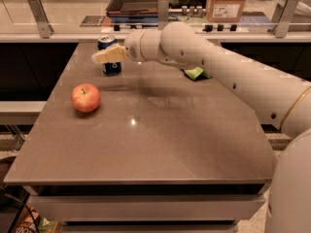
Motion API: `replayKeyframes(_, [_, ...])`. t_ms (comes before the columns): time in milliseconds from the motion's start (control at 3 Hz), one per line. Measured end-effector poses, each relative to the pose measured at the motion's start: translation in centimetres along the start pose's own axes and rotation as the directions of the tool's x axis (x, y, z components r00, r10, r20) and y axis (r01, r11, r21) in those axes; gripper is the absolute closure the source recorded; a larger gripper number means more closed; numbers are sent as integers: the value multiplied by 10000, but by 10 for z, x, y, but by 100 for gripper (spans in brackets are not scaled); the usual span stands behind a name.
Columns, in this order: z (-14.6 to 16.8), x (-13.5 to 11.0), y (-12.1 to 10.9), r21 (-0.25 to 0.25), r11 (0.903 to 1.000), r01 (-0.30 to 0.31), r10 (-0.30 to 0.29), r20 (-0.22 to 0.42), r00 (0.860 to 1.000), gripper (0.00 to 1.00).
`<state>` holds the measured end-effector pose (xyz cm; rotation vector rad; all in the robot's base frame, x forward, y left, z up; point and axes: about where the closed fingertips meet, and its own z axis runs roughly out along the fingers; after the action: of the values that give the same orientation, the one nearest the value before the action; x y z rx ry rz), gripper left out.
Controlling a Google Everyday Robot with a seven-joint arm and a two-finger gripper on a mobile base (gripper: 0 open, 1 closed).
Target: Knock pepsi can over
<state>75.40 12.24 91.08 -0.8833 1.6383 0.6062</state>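
Standing upright on the table (pixel 170 140) just beyond the apple (pixel 86 97), the pepsi can (pixel 112 69) is not yet knocked over; the robot's tool (pixel 108 56) sits across its middle, apart or together impossible to tell, so the tipping push remains.
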Motion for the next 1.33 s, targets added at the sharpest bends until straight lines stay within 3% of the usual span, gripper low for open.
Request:
replayKeyframes(667, [17, 5, 5, -74, 9996, 255, -258, -435, 9987, 0])
replayKeyframes(1333, [9, 11, -6, -409, 9991, -138, 167, 699, 9974, 0])
